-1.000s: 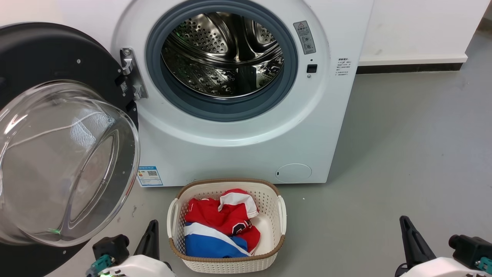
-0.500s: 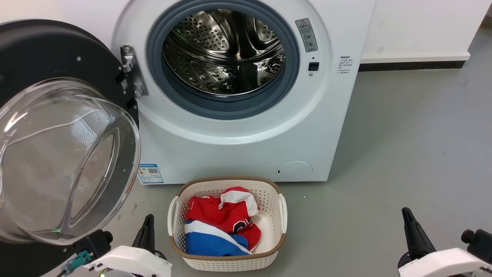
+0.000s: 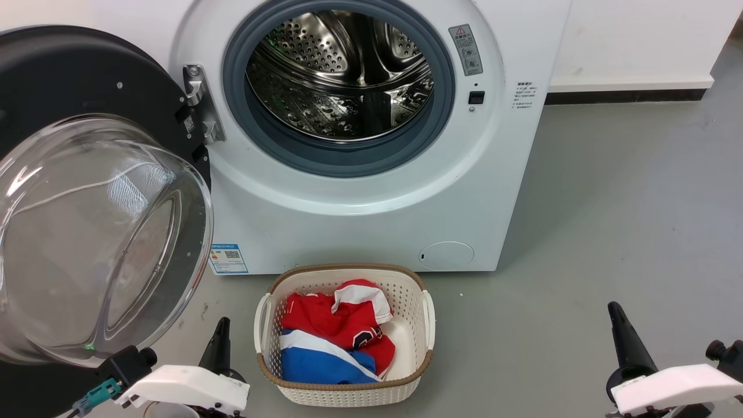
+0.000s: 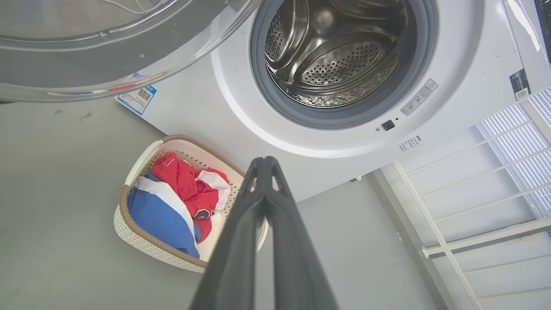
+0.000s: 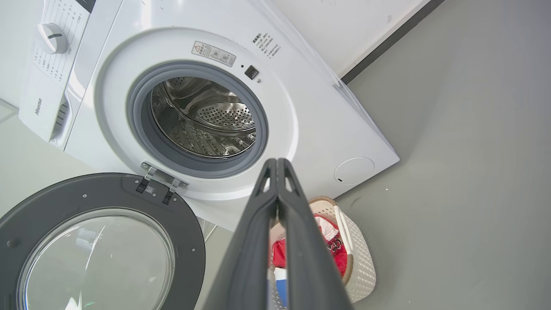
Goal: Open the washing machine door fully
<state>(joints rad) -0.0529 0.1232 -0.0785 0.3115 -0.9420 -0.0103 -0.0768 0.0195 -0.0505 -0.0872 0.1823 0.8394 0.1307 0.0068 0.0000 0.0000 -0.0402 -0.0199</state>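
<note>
The washing machine door (image 3: 98,232) hangs wide open at the left of the washing machine (image 3: 360,203), held by its metal hinge (image 3: 197,104). It sits against the machine just as it did a second ago. The whole head picture has slid up a little, so the camera moved. The left gripper (image 4: 263,161) and the right gripper (image 5: 275,161) each have their fingers pressed together with nothing between them. Neither touches the door. Their tips now reach a bit higher in the head picture. The basket (image 3: 342,271) of red and blue clothes (image 3: 325,331) stands in front of the machine.
</note>
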